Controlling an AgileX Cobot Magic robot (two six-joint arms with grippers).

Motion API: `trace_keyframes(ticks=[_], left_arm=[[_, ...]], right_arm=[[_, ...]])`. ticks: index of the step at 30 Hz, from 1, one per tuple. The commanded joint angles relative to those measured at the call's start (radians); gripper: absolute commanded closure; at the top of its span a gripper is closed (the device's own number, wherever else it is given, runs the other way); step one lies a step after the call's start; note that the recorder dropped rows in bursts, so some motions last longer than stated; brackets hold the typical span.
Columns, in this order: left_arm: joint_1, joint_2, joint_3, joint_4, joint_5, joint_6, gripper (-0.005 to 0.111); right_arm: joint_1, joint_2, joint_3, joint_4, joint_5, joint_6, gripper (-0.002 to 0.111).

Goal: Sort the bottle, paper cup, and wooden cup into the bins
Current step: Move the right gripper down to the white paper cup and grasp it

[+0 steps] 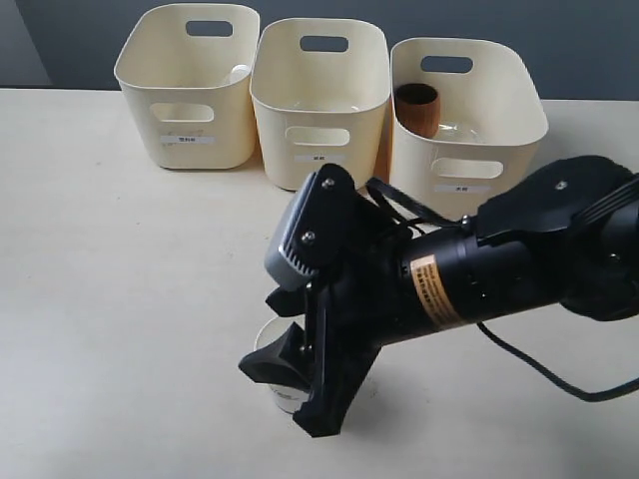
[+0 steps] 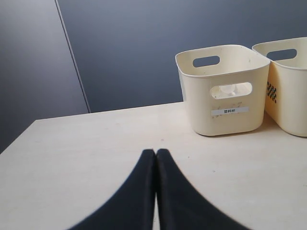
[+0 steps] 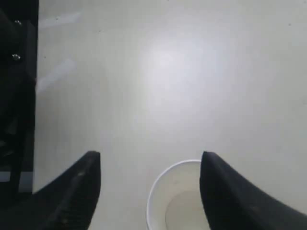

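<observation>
The right claw (image 3: 148, 165) hangs spread wide over the one paper cup (image 3: 175, 201), standing between its fingers. Beyond it stand three bins (image 1: 319, 100), one wooden cup (image 1: 418, 108) in the rightmost. The left claw (image 2: 156, 155) is clenched empty.

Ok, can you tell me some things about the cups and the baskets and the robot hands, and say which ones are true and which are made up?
1. The wooden cup sits in the right bin. True.
2. The paper cup is already in a bin. False: it stands on the table, under the right gripper.
3. The right gripper is open. True.
4. The left gripper is holding the bottle. False: it is shut on nothing.
5. There are two bins. False: three stand in a row.
</observation>
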Motion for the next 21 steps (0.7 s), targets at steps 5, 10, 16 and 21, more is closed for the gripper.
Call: trace_keyframes(ticks=[5,10,16,21], left_arm=[[0.0,-0.005,0.002,0.0,-0.007,-0.002,0.107],[0.0,-0.005,0.002,0.0,-0.007,-0.002,0.107],[0.0,-0.005,0.002,0.0,-0.007,-0.002,0.107],[0.0,-0.005,0.002,0.0,-0.007,-0.002,0.107]], right_arm=[[0.007,0.073,0.005,0.003,0.023,-0.032,0.05],[0.007,0.102,0.005,0.003,0.026,-0.034,0.05],[0.007,0.124,0.005,0.003,0.018,-0.051,0.05],[0.007,0.153,0.007,0.003,0.016,-0.056,0.05]])
